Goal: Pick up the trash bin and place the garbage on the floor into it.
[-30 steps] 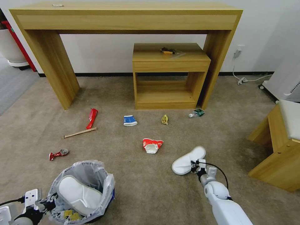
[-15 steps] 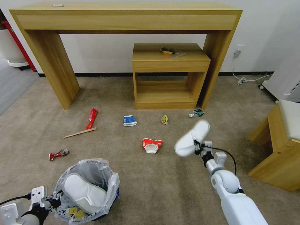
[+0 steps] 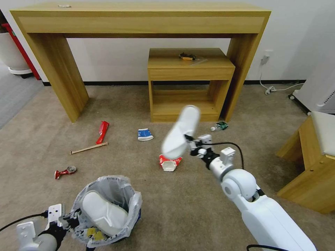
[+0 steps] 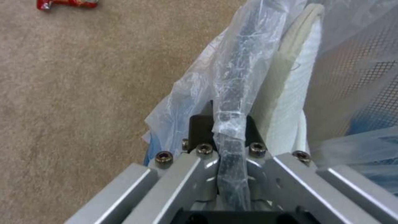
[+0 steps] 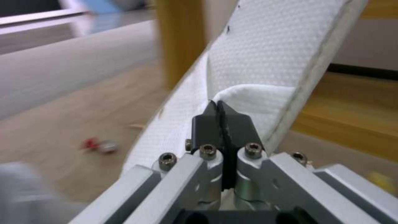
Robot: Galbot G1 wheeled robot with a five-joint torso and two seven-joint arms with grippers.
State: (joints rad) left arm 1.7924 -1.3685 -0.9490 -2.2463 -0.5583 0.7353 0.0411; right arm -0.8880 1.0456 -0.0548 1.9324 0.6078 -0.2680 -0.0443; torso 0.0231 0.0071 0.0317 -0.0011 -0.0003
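The right gripper (image 3: 191,140) is raised above the beige carpet (image 3: 181,205), and its jaws are pressed together on the edge of a white textured cloth slipper (image 3: 181,131), which stands almost upright and points away from the jaws toward the small wooden side table (image 3: 190,64). In the right wrist view the two dark fingertips (image 5: 207,124) meet on the folded white upper of this slipper (image 5: 265,62), with no gap between them. Just below the held slipper, on the carpet, lies the crushed red and white paper cup (image 3: 170,162). The left gripper (image 3: 68,220) is low and close to the robot, and its jaws are clamped on the rim of the small round black trash bin lined with a crinkled clear plastic bag (image 3: 134,205); in the left wrist view the bag-covered rim (image 4: 232,102) passes straight between the jaws. Just beyond these jaws, inside the bin, a second white slipper (image 3: 104,212) leans. Farther from both grippers, on the carpet, lie a blue and white carton (image 3: 145,134), a red wrapper (image 3: 103,131), a thin wooden stick (image 3: 89,147), a crushed red can (image 3: 65,171) and a green bottle (image 3: 220,126).
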